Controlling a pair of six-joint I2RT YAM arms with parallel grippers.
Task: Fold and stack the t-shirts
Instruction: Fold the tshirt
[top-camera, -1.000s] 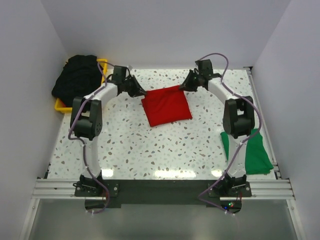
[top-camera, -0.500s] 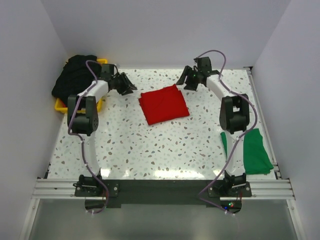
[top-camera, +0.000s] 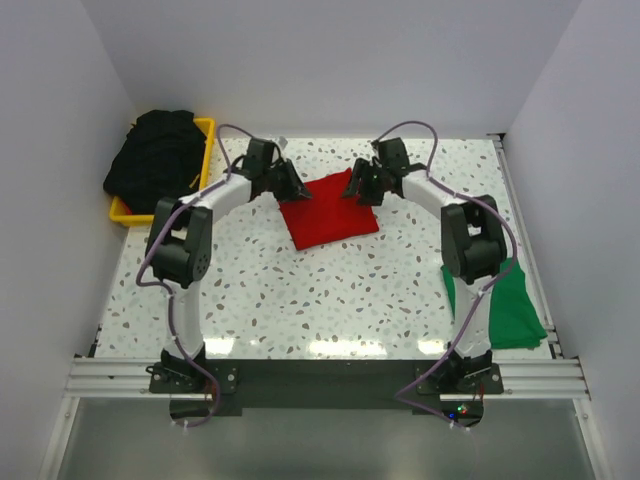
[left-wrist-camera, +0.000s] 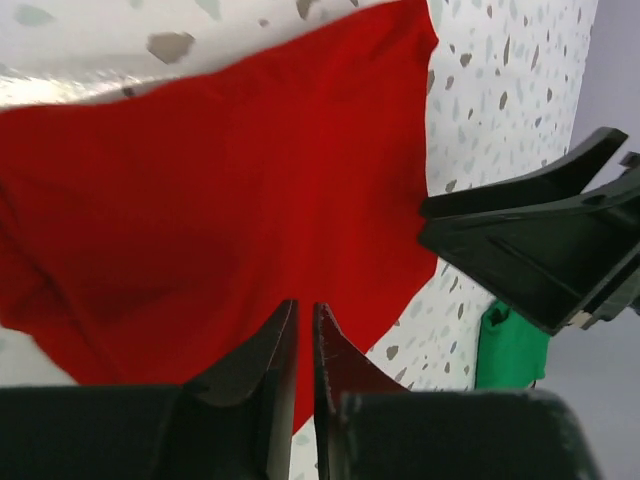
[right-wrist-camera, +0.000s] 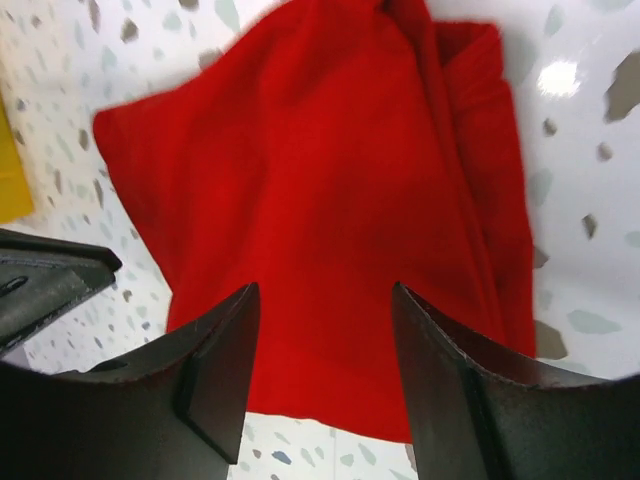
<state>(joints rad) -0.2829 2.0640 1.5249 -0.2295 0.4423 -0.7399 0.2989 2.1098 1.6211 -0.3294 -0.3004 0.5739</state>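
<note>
Red t-shirt (top-camera: 330, 212) lies folded on the bench (top-camera: 330, 300), centre toward 12 o'clock. My left claw (left-wrist-camera: 300, 308) is over its 10 o'clock edge, fingers almost together with a sliver of gap; can't tell if any cloth is in it. My right claw (right-wrist-camera: 325, 292) is spread wide over the 1 o'clock edge. Green t-shirt (top-camera: 512, 305) sits at 4 o'clock, black t-shirts (top-camera: 155, 150) in the yellow bin (top-camera: 207, 124) at 10. Risks: narrow left claw shoves cloth and wrecks the fold; right grabs one layer only; claws are close and could clash.
</note>
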